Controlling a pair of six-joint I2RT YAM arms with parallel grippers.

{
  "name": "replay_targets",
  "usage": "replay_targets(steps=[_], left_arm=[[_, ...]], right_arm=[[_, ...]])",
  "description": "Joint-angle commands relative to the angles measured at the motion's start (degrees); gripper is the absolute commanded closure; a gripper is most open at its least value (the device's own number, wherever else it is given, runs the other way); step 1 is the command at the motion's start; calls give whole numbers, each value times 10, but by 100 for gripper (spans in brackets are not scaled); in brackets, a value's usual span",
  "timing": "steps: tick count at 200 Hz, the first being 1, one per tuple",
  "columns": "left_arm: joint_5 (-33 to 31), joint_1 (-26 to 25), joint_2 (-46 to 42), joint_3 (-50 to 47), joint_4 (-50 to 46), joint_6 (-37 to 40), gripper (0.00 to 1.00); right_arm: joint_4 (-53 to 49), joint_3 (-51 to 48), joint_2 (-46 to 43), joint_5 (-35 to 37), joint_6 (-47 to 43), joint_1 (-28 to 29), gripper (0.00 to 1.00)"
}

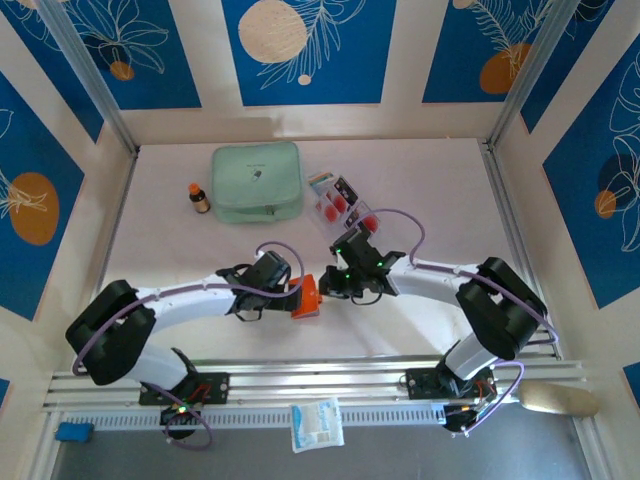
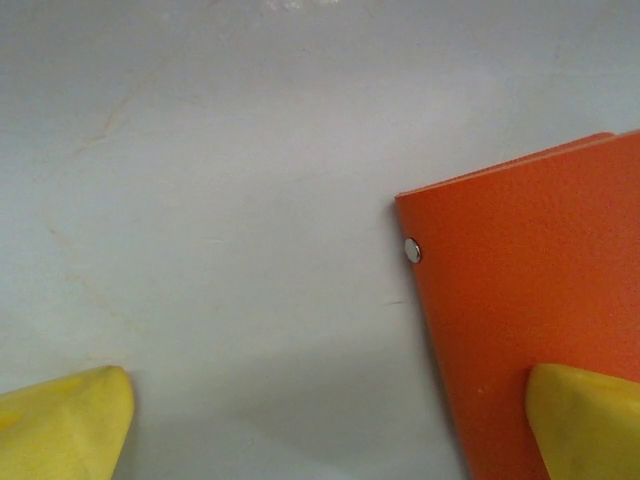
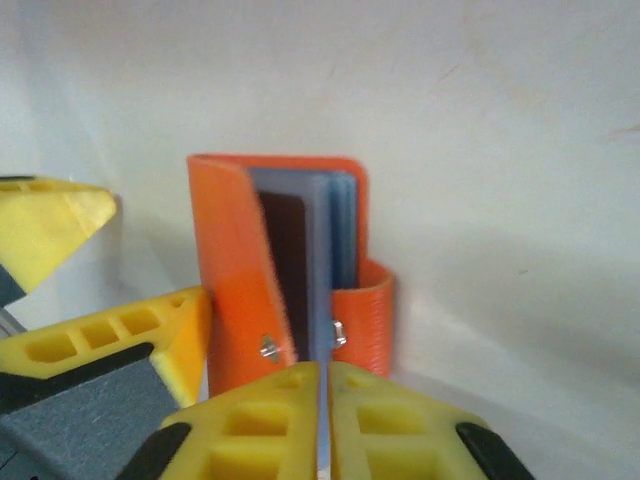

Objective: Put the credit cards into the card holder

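Two jobs are running at the card holder (image 3: 226, 250) mid-bench (image 1: 430, 190): left gripper (image 1: 292, 292), spread wide, is steadying its cover; right gripper (image 3: 322, 400), nearly together, on what I cannot tell, is working its sleeves; credit cards (image 1: 340, 205) beyond it need fetching next.

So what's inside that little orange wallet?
The card holder stands ajar. Greyish clear sleeves and a dark panel show inside. Whether any cards sit in the sleeves can't be told, because its orange covers hide the rest.
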Motion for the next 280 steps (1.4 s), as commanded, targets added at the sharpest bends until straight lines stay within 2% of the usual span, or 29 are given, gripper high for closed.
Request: replay_targets(steps=[1, 30, 167, 192, 206, 232, 280], left_arm=[[-32, -4, 0, -3, -17, -11, 0], [-36, -4, 2, -10, -10, -16, 0], [-31, -5, 14, -28, 13, -19, 0], [-31, -4, 14, -29, 16, -19, 0], [-31, -4, 15, -28, 17, -19, 0], [-31, -4, 16, -29, 17, -18, 0], [-30, -5, 16, -31, 20, -19, 0]], right_arm=[[-33, 2, -5, 5, -23, -7, 85], [-41, 18, 12, 4, -33, -6, 80], [-68, 87, 95, 13, -44, 20, 79], [-63, 74, 90, 8, -41, 18, 78], [-59, 70, 82, 4, -41, 16, 71], [-61, 63, 65, 3, -39, 13, 67], [-69, 31, 18, 24, -31, -2, 66]])
